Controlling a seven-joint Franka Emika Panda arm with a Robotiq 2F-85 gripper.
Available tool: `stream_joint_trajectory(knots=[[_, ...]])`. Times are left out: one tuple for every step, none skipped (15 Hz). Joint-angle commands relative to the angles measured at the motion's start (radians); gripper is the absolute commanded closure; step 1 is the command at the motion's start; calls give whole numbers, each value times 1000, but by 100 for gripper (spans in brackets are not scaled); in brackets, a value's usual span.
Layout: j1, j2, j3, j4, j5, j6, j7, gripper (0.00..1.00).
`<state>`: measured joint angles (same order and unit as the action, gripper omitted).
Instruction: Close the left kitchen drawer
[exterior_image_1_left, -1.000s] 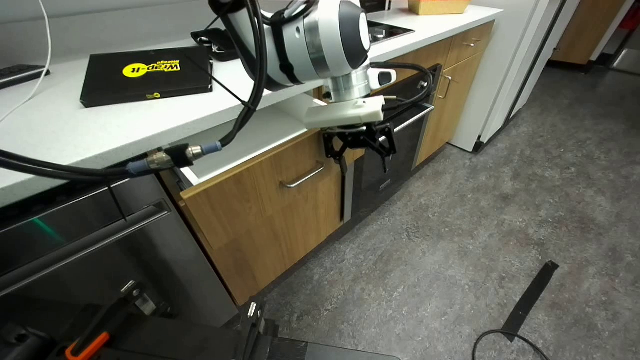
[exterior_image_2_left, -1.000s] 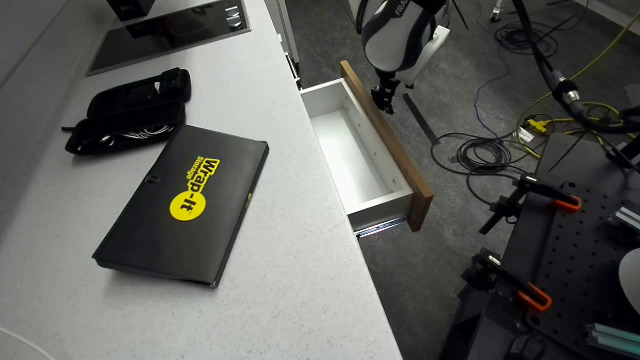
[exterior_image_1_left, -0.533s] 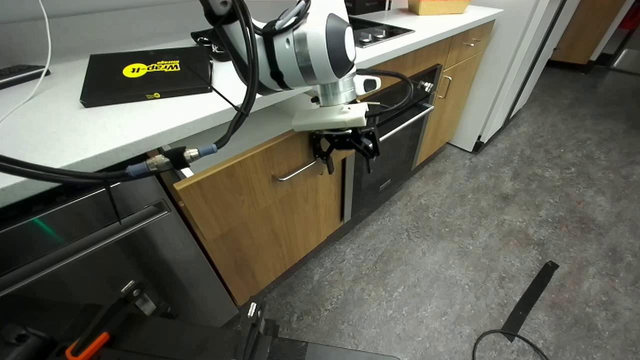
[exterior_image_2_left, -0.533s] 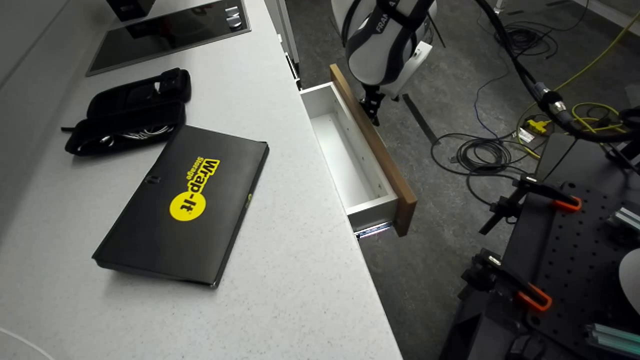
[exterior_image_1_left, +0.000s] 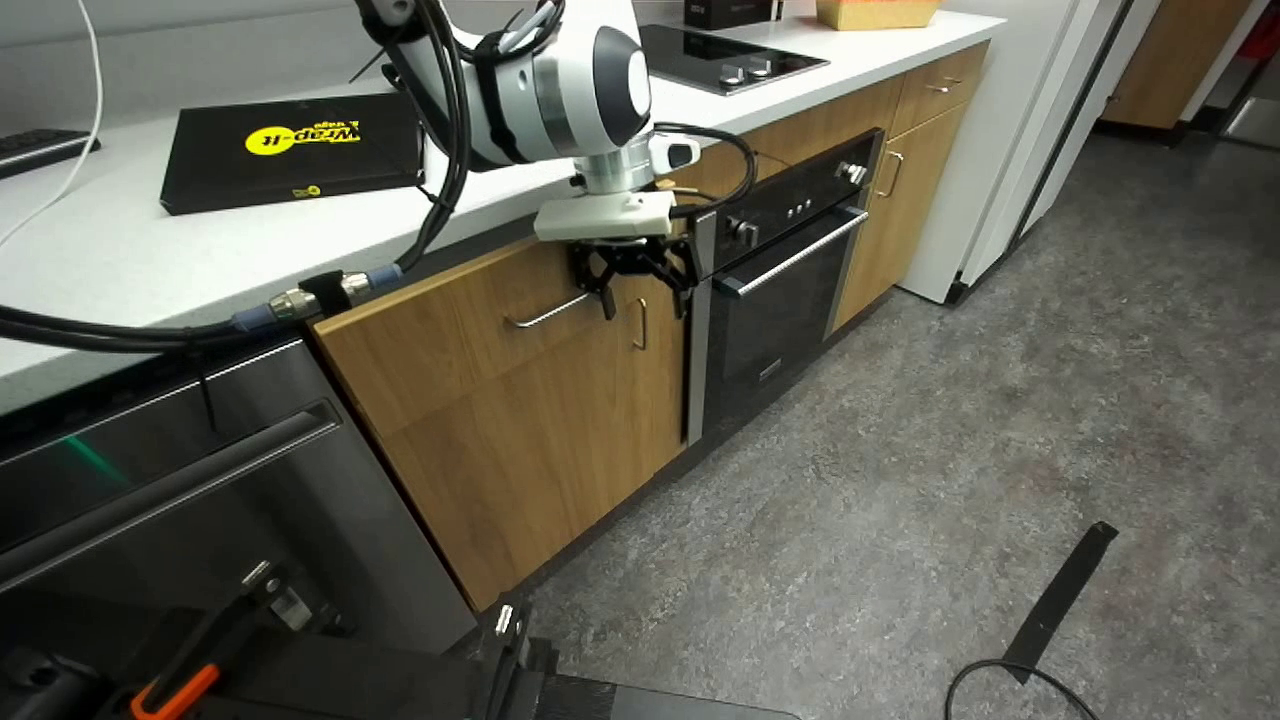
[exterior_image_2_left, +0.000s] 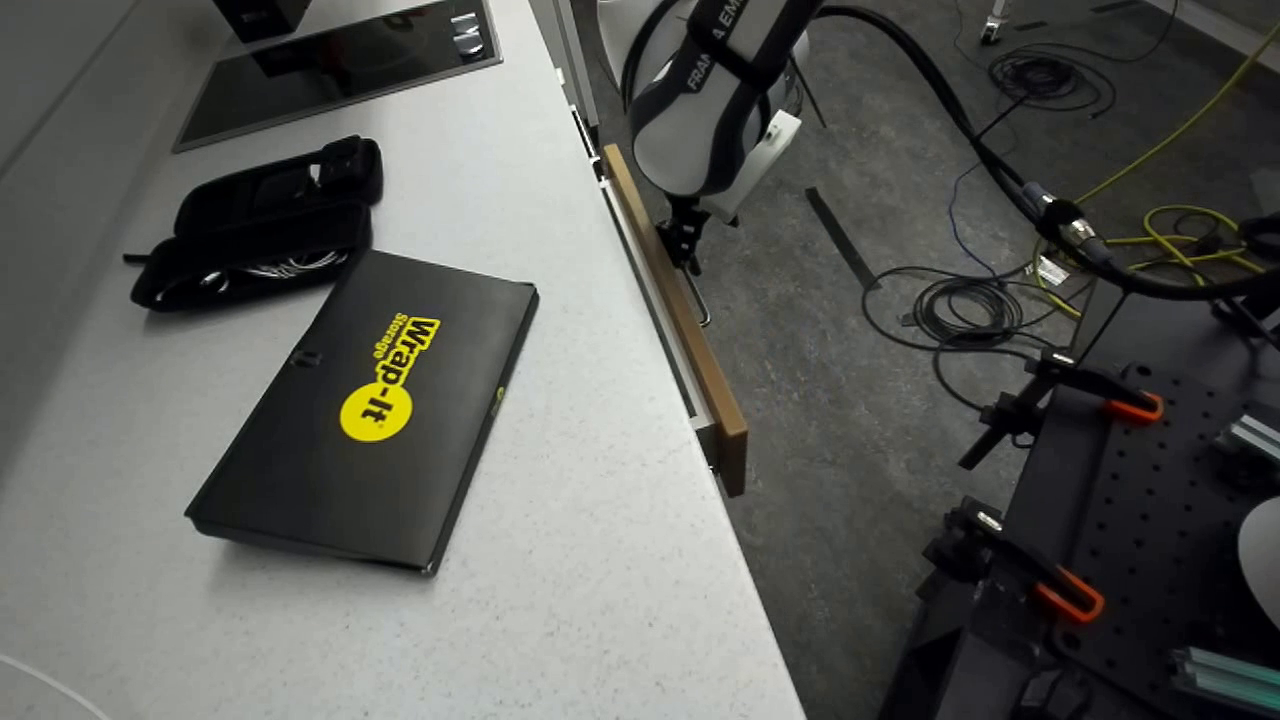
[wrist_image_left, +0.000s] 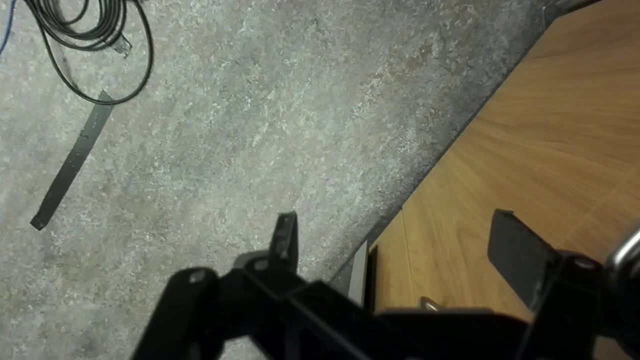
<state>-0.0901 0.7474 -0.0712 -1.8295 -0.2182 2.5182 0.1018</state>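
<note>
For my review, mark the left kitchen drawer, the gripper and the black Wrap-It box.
Left kitchen drawer (exterior_image_1_left: 440, 342): in an exterior view, on its oak front.
Gripper (exterior_image_1_left: 645, 304): in an exterior view, midway between the fingertips.
Black Wrap-It box (exterior_image_2_left: 372, 412): in an exterior view, on its lid.

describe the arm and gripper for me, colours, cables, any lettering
The arm is white with dark grey panels, a silvery wrist section and a black strap. Black cables run along it. Partly covered lettering starts "FRA". The gripper is black, two-fingered, beneath a pale block.
</note>
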Motion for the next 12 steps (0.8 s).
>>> stream_joint_trajectory(knots=[[9, 77, 32, 114, 71, -29, -55, 0], [7, 94, 39, 138, 83, -34, -61, 0], [-1, 110, 53, 164, 101, -43, -80, 0], [-6, 121, 64, 185, 117, -52, -94, 0], [-20, 133, 85, 210, 145, -72, -120, 0], [-34, 139, 109, 229, 177, -97, -149, 0], [-70, 143, 155, 251, 228, -138, -209, 0], [-81, 152, 170, 272, 254, -163, -237, 0], [-97, 164, 182, 297, 278, -193, -270, 0], [-113, 172, 195, 314, 302, -223, -302, 0], [-130, 181, 208, 331, 322, -251, -335, 0], [-145, 190, 219, 349, 342, -277, -365, 0]])
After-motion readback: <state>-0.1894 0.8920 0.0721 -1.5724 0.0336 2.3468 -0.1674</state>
